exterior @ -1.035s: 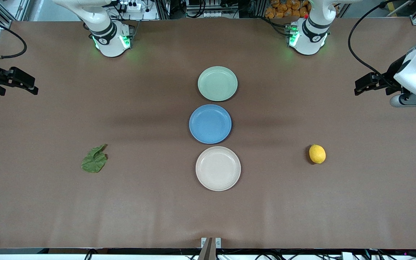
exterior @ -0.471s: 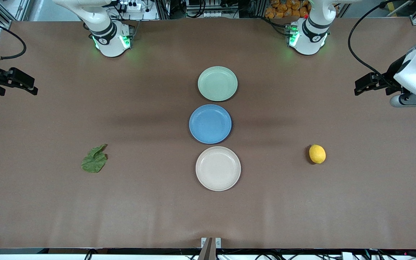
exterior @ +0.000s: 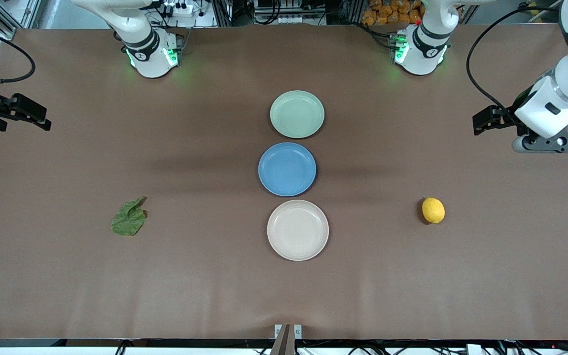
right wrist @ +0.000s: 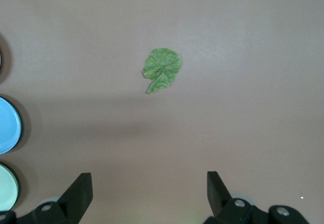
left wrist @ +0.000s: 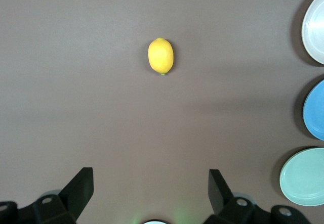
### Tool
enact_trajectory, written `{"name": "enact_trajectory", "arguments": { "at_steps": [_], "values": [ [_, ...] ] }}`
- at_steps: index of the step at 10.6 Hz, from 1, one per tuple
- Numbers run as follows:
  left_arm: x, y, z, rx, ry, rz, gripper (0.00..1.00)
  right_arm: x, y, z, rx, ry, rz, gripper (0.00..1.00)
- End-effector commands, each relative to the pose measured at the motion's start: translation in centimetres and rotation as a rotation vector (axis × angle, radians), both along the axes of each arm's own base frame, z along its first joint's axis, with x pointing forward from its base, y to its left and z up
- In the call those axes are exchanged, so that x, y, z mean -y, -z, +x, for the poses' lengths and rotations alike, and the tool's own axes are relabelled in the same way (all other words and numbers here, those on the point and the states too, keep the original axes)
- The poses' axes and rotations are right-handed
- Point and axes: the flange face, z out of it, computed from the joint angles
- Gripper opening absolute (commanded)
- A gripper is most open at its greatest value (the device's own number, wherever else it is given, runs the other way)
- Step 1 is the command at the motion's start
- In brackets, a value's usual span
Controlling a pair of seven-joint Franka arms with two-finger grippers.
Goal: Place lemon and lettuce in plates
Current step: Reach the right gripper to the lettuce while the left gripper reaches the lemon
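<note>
Lemon (exterior: pixel 433 210) lies alone on counter (exterior: pixel 412 276), 3 o'clock from beige plate (exterior: pixel 298 230). Left hand (left wrist: pixel 147 183) wide open, empty, above counter edge: descend straight, straddle short axis. Right hand (right wrist: pixel 147 186) open, empty, waits; lettuce (exterior: pixel 128 220) untouched.

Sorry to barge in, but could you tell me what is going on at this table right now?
Nothing is being handled yet. The lemon lies on the table toward the left arm's end, the lettuce toward the right arm's end. The mint green plate, blue plate and beige-pink plate sit empty in a row between them. The left gripper and right gripper are open, up over the table's ends.
</note>
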Motion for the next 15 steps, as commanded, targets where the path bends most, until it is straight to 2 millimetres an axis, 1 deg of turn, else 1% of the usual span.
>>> {"name": "enact_trajectory", "arguments": {
  "at_steps": [1, 2, 3, 4, 5, 7, 8, 9, 10, 11, 12, 13, 14, 15],
  "values": [
    [0.0, 2.5, 2.0, 0.004, 0.010, 0.018, 1.00, 1.5, 0.6, 0.1, -0.014, 0.030, -0.002, 1.00],
    [-0.1, 3.8, 2.8, 0.005, 0.016, 0.015, 1.00, 1.6, 1.2, 0.3, -0.023, 0.030, -0.003, 1.00],
    [-0.4, 4.7, 3.4, 0.010, 0.017, 0.014, 1.00, 1.5, 2.1, 0.8, -0.031, 0.027, -0.003, 1.00],
    [-0.4, 5.9, 4.2, 0.018, 0.018, 0.010, 1.00, 1.4, 3.7, 1.2, -0.024, 0.025, -0.003, 1.00],
    [-0.2, 7.4, 4.9, 0.014, 0.022, 0.008, 1.00, 1.4, 5.7, 1.5, -0.019, 0.026, -0.003, 1.00],
    [-0.2, 10.9, 5.3, 0.020, 0.052, 0.002, 1.00, 1.4, 8.6, 2.1, -0.025, 0.024, -0.003, 1.00],
    [-0.2, 13.0, 5.3, 0.034, 0.064, -0.002, 1.00, 1.7, 10.6, 3.0, -0.045, 0.030, -0.005, 1.00],
    [-0.3, 14.7, 5.2, 0.048, 0.068, -0.005, 1.00, 2.3, 13.1, 4.2, -0.060, 0.039, -0.004, 1.00],
    [-0.3, 16.2, 5.1, 0.052, 0.085, -0.008, 1.00, 2.7, 15.1, 5.0, -0.071, 0.045, -0.004, 1.00],
    [-0.3, 17.9, 5.0, 0.051, 0.094, -0.009, 1.00, 3.2, 16.4, 5.6, -0.071, 0.055, -0.002, 1.00],
    [-0.6, 19.0, 5.0, 0.059, 0.089, -0.011, 1.00, 3.5, 18.0, 6.3, -0.077, 0.060, -0.002, 1.00],
    [-1.1, 20.6, 5.3, 0.053, 0.114, -0.016, 1.00, 4.7, 19.8, 6.8, -0.086, 0.089, 0.007, 1.00],
    [-1.4, 21.8, 5.6, 0.050, 0.147, -0.021, 1.00, 5.3, 21.8, 7.3, -0.095, 0.111, 0.009, 1.00],
    [-2.7, 23.2, 6.0, 0.051, 0.144, -0.025, 1.00, 5.3, 23.6, 8.0, -0.091, 0.129, 0.007, 1.00]
  ]
}}
